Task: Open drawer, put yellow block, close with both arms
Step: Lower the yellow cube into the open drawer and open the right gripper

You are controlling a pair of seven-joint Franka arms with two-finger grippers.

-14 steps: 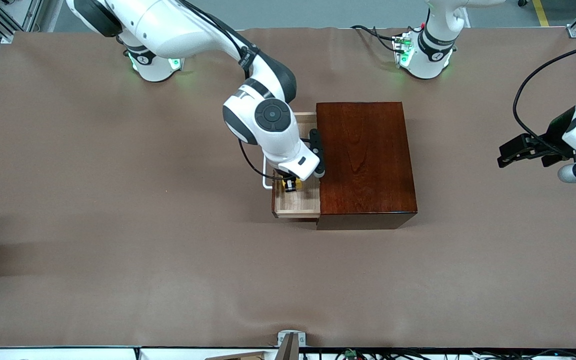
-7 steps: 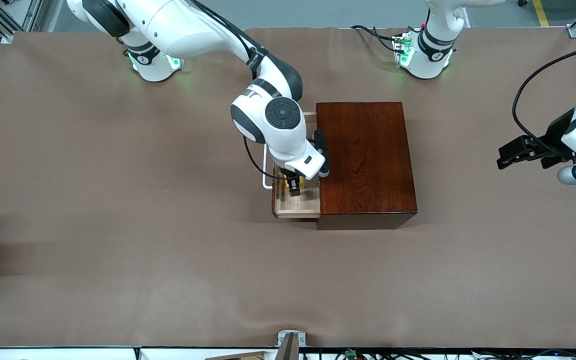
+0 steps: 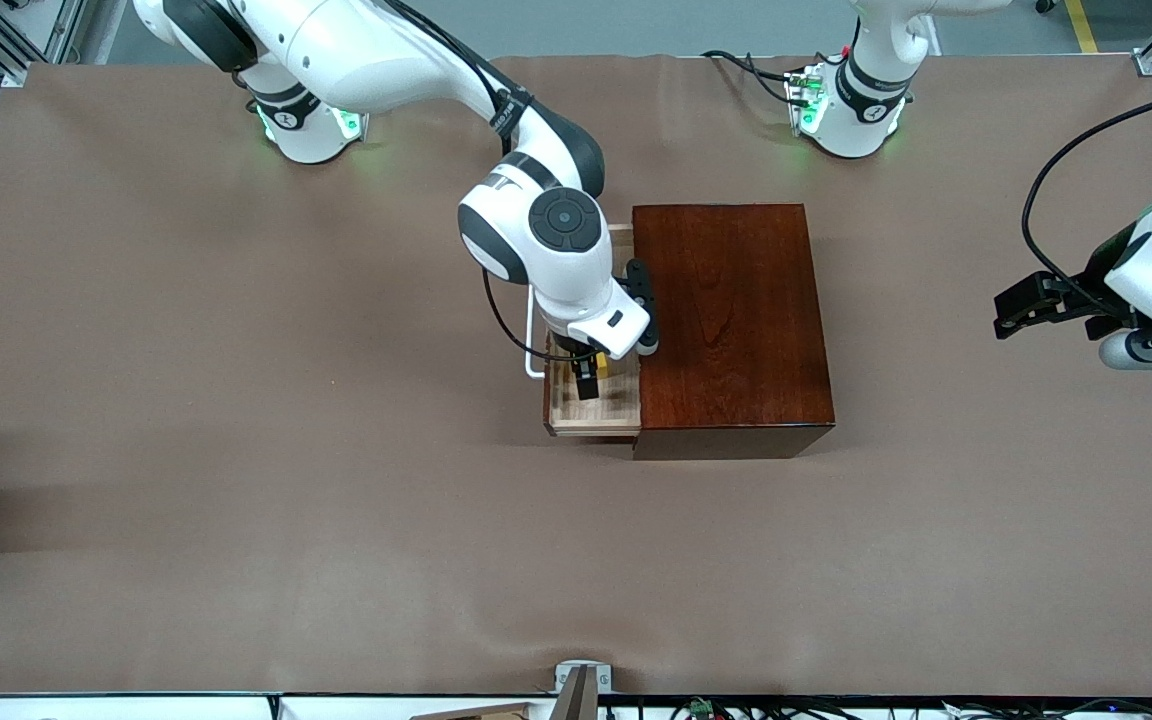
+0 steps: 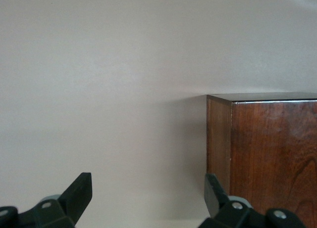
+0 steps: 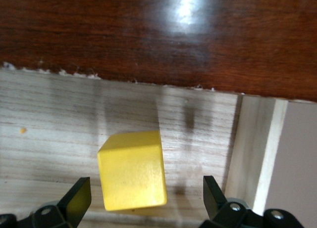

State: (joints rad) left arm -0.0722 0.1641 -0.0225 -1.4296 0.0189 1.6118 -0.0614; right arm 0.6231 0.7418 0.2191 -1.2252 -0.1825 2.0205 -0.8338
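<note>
The drawer (image 3: pixel 616 412) stands pulled out of the dark reddish-brown box (image 3: pixel 731 320) toward the right arm's end of the table, its white handle (image 3: pixel 532 345) outermost. The yellow block (image 3: pixel 600 361) lies on the drawer's wooden floor (image 5: pixel 54 129), a little tilted. My right gripper (image 3: pixel 588 380) hangs in the drawer just over it, open. In the right wrist view both fingertips stand apart from the yellow block (image 5: pixel 132 171), one on each side, and the right gripper (image 5: pixel 146 186) holds nothing. My left gripper (image 3: pixel 1004 314) hovers open and empty over the table at the left arm's end, facing the box (image 4: pixel 267 149).
The drawer's side wall (image 5: pixel 257 149) is close beside one right finger. The box's front face (image 5: pixel 158 35) rises along the drawer's inner edge. Brown table cloth (image 3: pixel 236 400) spreads around the box. A cable (image 3: pixel 1046 180) loops above the left gripper.
My right gripper has opened and let go of the yellow block, which now rests on the drawer floor. The left arm has shifted only slightly.
</note>
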